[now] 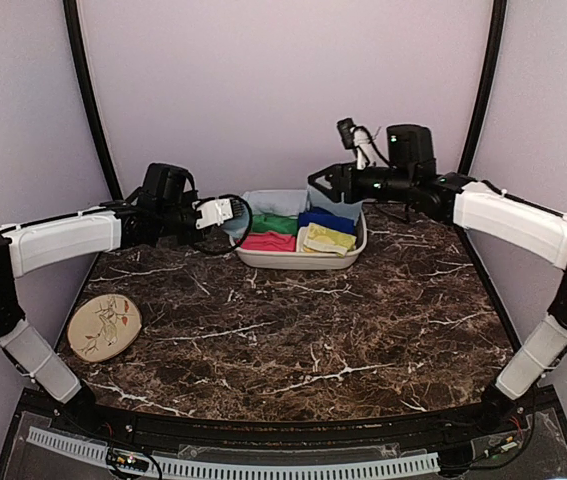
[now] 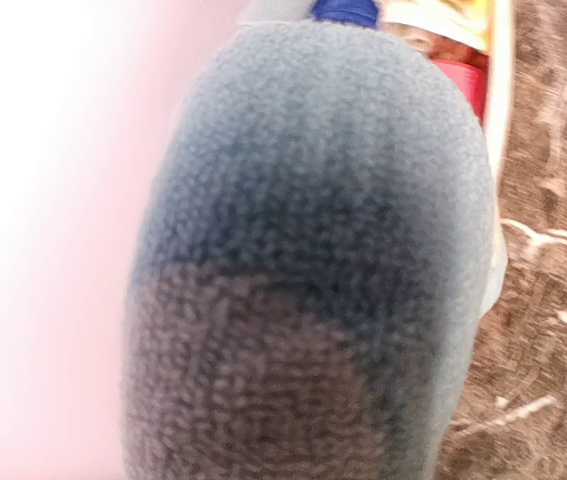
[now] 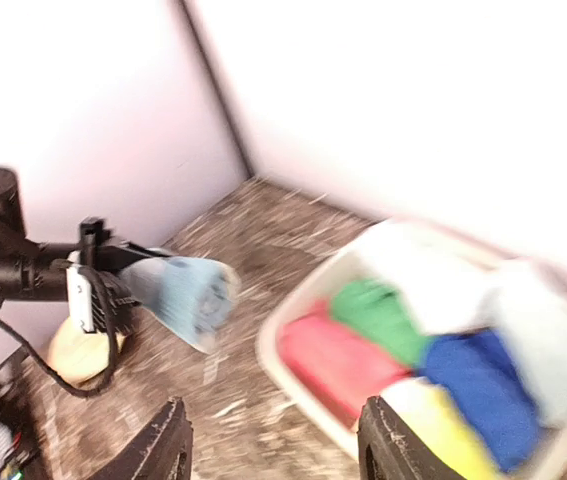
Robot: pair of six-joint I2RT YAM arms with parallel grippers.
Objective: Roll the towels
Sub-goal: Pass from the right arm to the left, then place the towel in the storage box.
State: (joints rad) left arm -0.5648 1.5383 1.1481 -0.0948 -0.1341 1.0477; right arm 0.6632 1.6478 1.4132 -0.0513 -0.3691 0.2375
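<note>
The left pincer (image 3: 128, 275) is pinching one end of the pale blue rolled cloth towel (image 2: 313, 250), soft and light, probably loosening easily; the right pincer (image 3: 273, 440) is standing wide, empty.

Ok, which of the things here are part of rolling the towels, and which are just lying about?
Job: pale blue towel, in the air left of the bin.
Lying about: plate; in the bin, green roll, pink roll, dark blue roll, yellow roll.
</note>
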